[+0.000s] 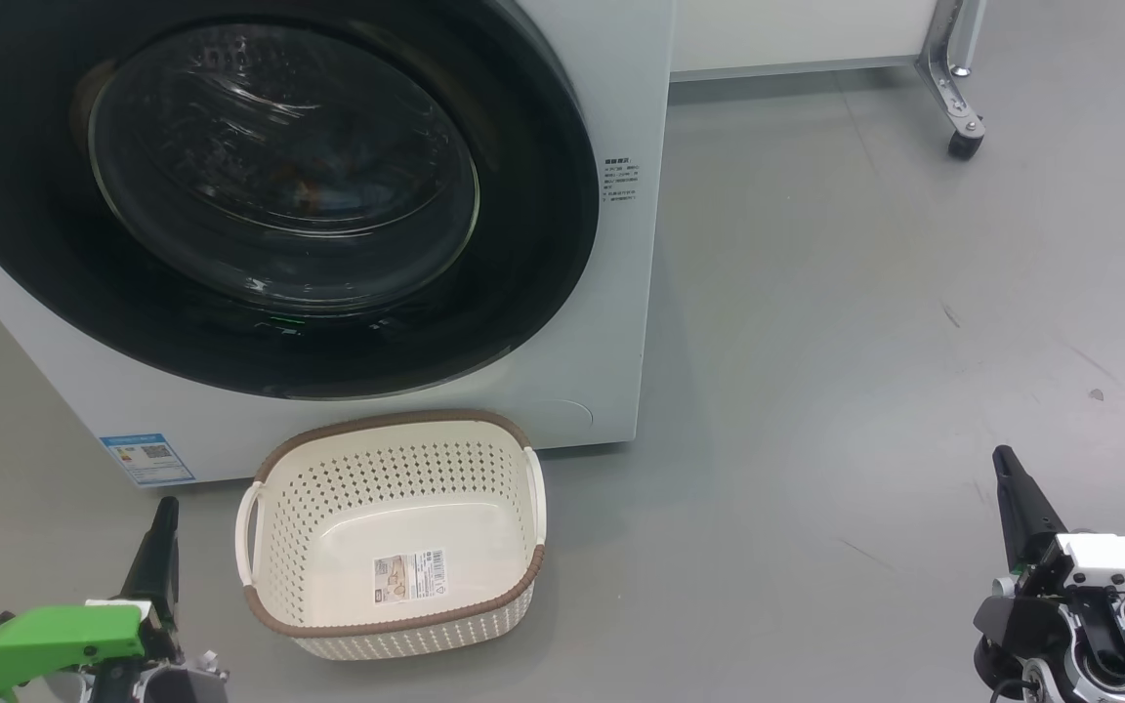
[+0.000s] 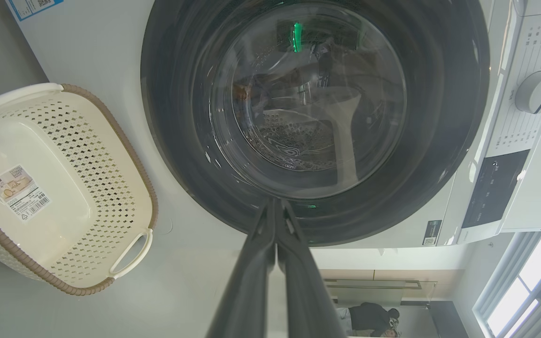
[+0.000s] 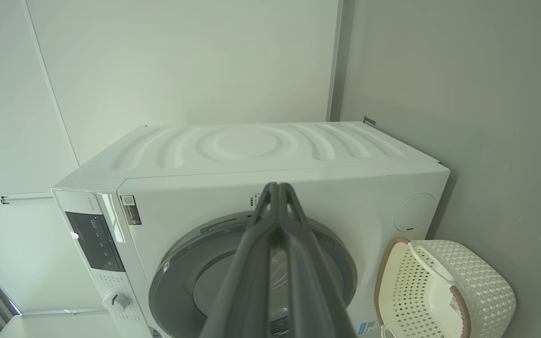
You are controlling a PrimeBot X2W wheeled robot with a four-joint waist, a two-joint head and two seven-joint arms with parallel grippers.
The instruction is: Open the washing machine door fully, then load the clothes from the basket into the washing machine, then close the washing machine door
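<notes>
At the lower left of the head view, the left gripper (image 1: 168, 508) points up toward the washing machine (image 1: 621, 322), its 2 dark fingers pressed together and holding nothing. The washing machine door (image 1: 543, 244) sits closed against the white front. A dim orange-brown patch (image 1: 304, 186) shows through its glass, too faint to name. Just in front of the machine, the basket (image 1: 387, 422) stands upright on the grey floor (image 1: 865, 342), with a barcode sticker (image 1: 410, 576) on its bare base. At the lower right, well apart, the right gripper (image 1: 1007, 461) also points up, fingers closed, gripping nothing.
</notes>
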